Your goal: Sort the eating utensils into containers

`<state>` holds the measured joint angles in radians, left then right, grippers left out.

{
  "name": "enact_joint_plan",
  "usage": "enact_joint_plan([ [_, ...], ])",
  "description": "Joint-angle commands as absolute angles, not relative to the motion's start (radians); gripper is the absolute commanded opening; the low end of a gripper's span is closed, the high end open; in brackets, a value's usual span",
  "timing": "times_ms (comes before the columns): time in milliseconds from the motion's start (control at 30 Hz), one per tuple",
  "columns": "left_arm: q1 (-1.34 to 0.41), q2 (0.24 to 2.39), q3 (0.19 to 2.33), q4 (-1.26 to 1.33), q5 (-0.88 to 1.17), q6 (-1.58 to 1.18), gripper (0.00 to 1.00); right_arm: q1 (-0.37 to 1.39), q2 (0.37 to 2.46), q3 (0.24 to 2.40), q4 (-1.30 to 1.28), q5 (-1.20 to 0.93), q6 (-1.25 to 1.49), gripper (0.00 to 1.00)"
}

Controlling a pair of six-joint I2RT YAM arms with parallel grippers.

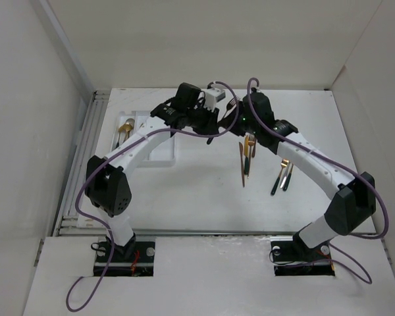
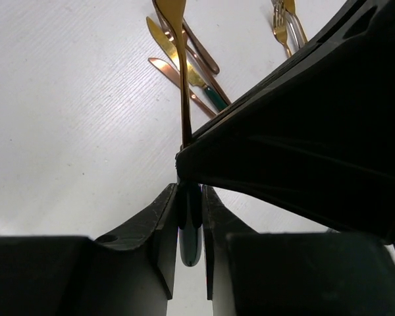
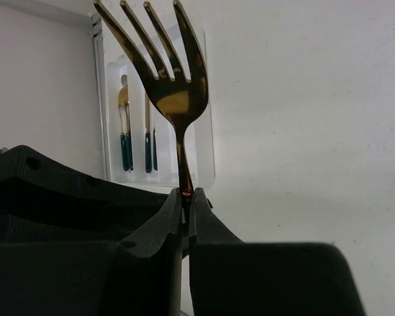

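A gold fork (image 3: 172, 99) with a dark handle (image 2: 189, 237) hangs above the table between my two grippers. My right gripper (image 3: 186, 197) is shut on its neck, just below the tines. My left gripper (image 2: 190, 197) is shut on the end of the handle. In the top view the grippers meet at the far middle of the table, left (image 1: 210, 122) and right (image 1: 240, 124), with the tines (image 1: 232, 105) sticking out. The white tray (image 1: 163, 153) lies far left and holds spoons (image 3: 124, 125) in one compartment and knives (image 3: 148, 135) in the middle one.
A group of knives (image 1: 246, 160) and a fork lies on the table right of centre, also in the left wrist view (image 2: 184, 72). More utensils (image 1: 283, 175) lie further right, forks among them (image 2: 286, 20). White walls enclose the table.
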<state>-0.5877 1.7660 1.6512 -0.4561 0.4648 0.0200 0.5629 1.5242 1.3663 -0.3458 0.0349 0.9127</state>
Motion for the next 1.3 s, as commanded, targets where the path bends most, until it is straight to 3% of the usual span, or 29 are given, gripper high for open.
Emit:
enact_joint_plan([
  [0, -0.535, 1.769, 1.614, -0.445, 0.437, -0.006, 0.00, 0.551, 1.537, 1.388, -0.236, -0.037, 0.928, 0.00],
  [33, -0.523, 1.769, 1.605, -0.436, 0.446, -0.020, 0.00, 0.551, 1.537, 1.388, -0.227, -0.047, 0.928, 0.00],
  [67, -0.497, 1.769, 1.605, -0.436, 0.446, -0.040, 0.00, 0.539, 1.552, 1.388, -0.227, -0.076, 0.917, 0.18],
  [133, -0.468, 1.778, 1.605, -0.436, 0.456, -0.055, 0.00, 0.538, 1.571, 1.400, -0.227, -0.089, 0.917, 0.39],
  [233, -0.393, 1.789, 1.594, -0.436, 0.456, -0.066, 0.00, 0.529, 1.583, 1.410, -0.227, -0.103, 0.905, 0.53],
  [467, -0.172, 1.838, 1.490, -0.407, 0.475, -0.112, 0.00, 0.520, 1.583, 1.410, -0.238, -0.072, 0.861, 0.55],
  [900, -0.095, 2.011, 1.471, -0.408, 0.468, -0.106, 0.00, 0.511, 1.603, 1.419, -0.287, -0.069, 0.842, 0.53],
  [1100, -0.086, 2.062, 1.493, -0.457, 0.489, -0.087, 0.30, 0.456, 1.603, 1.410, -0.445, 0.049, 0.799, 0.58],
  [1133, -0.086, 2.062, 1.506, -0.457, 0.489, -0.087, 0.33, 0.443, 1.603, 1.382, -0.462, 0.064, 0.789, 0.51],
  [1267, -0.086, 2.062, 1.534, -0.497, 0.468, -0.066, 0.43, 0.362, 1.585, 1.304, -0.512, 0.098, 0.730, 0.41],
])
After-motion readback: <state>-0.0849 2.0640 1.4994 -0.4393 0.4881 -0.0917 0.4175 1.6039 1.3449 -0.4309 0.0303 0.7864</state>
